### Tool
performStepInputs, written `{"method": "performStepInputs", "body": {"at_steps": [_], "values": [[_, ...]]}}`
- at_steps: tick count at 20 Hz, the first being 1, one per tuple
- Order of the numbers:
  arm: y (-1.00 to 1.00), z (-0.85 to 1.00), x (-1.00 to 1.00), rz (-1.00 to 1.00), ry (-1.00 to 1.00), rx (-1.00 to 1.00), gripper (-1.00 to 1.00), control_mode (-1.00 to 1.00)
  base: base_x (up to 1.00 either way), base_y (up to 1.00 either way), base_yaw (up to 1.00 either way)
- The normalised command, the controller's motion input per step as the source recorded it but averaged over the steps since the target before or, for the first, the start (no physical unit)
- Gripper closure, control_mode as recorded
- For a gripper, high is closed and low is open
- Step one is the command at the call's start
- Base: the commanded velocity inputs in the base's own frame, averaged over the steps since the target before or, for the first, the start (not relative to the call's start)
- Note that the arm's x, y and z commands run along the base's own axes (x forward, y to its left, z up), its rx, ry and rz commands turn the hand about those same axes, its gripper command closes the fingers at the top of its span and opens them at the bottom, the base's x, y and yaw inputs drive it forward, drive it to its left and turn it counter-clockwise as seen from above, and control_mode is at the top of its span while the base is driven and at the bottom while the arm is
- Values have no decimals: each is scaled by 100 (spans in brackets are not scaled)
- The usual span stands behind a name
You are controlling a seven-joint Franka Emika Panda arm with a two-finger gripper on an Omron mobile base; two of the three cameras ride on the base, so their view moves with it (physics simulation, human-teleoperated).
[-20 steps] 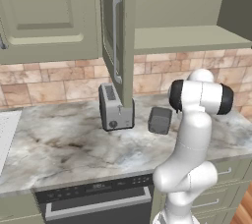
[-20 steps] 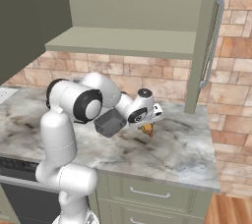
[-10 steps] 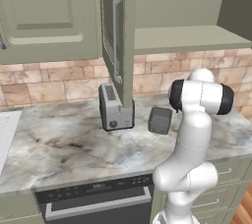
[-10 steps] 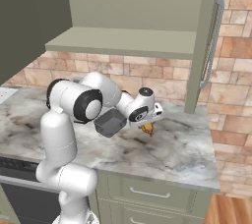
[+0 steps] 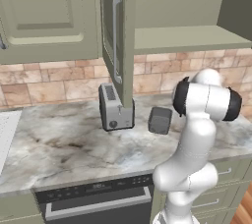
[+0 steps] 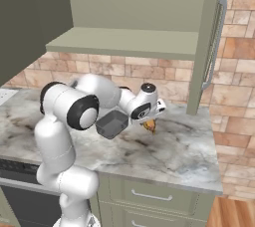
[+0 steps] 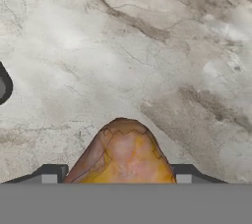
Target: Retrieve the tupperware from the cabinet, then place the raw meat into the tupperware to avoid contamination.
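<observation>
Straddling the raw meat with fingers spread on either side, gripper low over the marble counter; contact perhaps, hard to tell. Just beside, tupperware on the counter, below the open cabinet.

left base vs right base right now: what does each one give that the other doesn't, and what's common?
Left base alone: the silver toaster on the counter, beside the edge of the open cabinet door.

Right base alone: the gripper low over the counter at the orange-brown raw meat, just right of the box, plus the drawers under the counter.

Both: the dark grey tupperware out on the marble counter, the open cabinet with its bare shelf, the brick backsplash, and the arm.
</observation>
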Motion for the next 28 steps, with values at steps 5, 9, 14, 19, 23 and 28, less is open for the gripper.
{"method": "performStepInputs", "body": {"at_steps": [5, 9, 14, 19, 23, 28], "values": [[5, 39, -27, 0, -6, 2, 100, -100, 0, 0, 0], [19, 21, -20, 1, -3, 5, 100, -100, 0, 0, 0], [36, 30, -18, 4, -3, 4, 100, -100, 0, 0, 0], [37, 38, -5, 0, -2, 4, 100, -100, 0, 0, 0], [37, 33, -8, -6, -2, 5, 100, -100, 0, 0, 0], [30, 10, -1, -25, -2, 5, 100, -100, 0, 0, 0]]}}
